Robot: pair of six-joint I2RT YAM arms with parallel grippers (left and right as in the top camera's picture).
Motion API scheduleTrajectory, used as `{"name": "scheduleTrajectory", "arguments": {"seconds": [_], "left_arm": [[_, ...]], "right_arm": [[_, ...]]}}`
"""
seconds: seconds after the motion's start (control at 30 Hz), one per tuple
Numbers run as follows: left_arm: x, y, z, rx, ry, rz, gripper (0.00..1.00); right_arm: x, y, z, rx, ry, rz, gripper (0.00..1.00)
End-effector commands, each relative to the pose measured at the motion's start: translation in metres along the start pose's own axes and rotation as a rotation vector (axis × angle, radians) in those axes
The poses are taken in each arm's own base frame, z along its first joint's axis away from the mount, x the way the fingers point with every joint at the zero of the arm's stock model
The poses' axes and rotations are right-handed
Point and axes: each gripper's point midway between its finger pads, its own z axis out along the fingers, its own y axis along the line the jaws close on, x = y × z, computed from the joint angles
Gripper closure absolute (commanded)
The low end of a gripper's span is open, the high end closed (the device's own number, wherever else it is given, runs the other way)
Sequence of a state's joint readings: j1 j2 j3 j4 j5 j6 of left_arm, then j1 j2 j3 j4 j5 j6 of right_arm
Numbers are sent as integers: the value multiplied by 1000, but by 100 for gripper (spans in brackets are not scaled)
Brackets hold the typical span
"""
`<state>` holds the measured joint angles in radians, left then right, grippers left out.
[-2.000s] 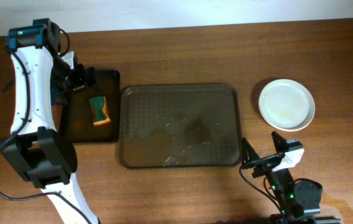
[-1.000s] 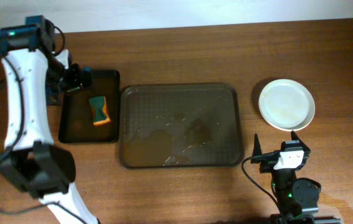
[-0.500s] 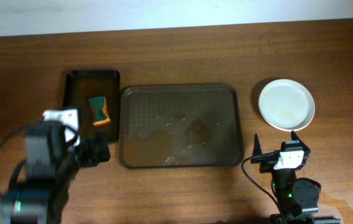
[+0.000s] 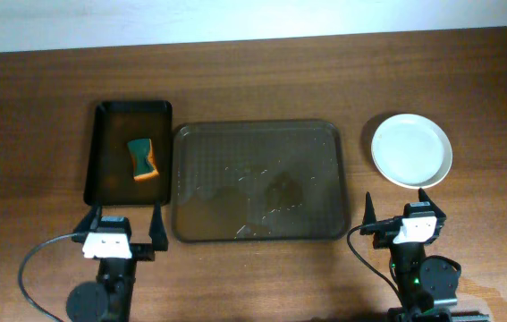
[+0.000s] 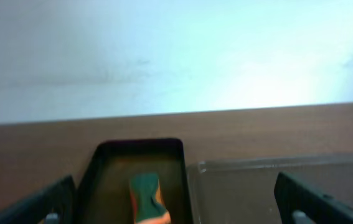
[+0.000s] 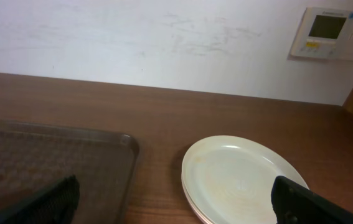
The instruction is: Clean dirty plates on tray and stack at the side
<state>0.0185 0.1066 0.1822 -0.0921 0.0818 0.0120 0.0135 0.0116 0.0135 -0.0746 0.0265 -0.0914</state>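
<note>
The left fingers (image 4: 156, 231) are spread wide and hold nothing, at the front of the counter (image 4: 262, 80). The sponge (image 4: 143, 159) lies in the black tray (image 4: 101, 183). The tray (image 4: 257, 125) carries only wet smears. To its right the plates (image 4: 412, 150) sit stacked on the counter, looking wiped. The right fingers (image 4: 367, 219) are also spread and empty. The task appears finished.

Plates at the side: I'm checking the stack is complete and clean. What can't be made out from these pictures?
1. Plate count: overhead shows only the top plate; the right wrist view cuts off the stack at its near rim, at the bottom edge.
2. Lower plates' faces: hidden under the top plate.
3. Sponge, left wrist view: blurred, near end cut off by the bottom edge.
</note>
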Motion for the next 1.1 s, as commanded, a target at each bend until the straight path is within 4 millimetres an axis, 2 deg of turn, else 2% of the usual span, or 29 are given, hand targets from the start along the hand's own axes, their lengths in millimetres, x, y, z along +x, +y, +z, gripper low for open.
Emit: {"name": "scheduleTrajectory", "arguments": {"seconds": [0.0, 0.07, 0.13, 0.2, 0.3, 0.43, 1.07], "left_arm": [[29, 22, 2, -124, -45, -192, 0], [43, 29, 2, -167, -19, -206, 0], [45, 39, 0, -222, -18, -206, 0], [57, 44, -2, -253, 30, -196, 0], [58, 40, -1, -234, 37, -169, 1], [60, 28, 1, -158, 66, 6, 0], [59, 25, 2, -141, 66, 48, 0]], "right_arm": [[3, -3, 0, 16, 5, -9, 2], [3, -3, 0, 16, 5, -9, 2], [3, -3, 0, 16, 5, -9, 2], [3, -3, 0, 16, 5, -8, 2], [3, -3, 0, 16, 5, -9, 2], [3, -3, 0, 16, 5, -9, 2], [3, -3, 0, 16, 5, -8, 2]]}}
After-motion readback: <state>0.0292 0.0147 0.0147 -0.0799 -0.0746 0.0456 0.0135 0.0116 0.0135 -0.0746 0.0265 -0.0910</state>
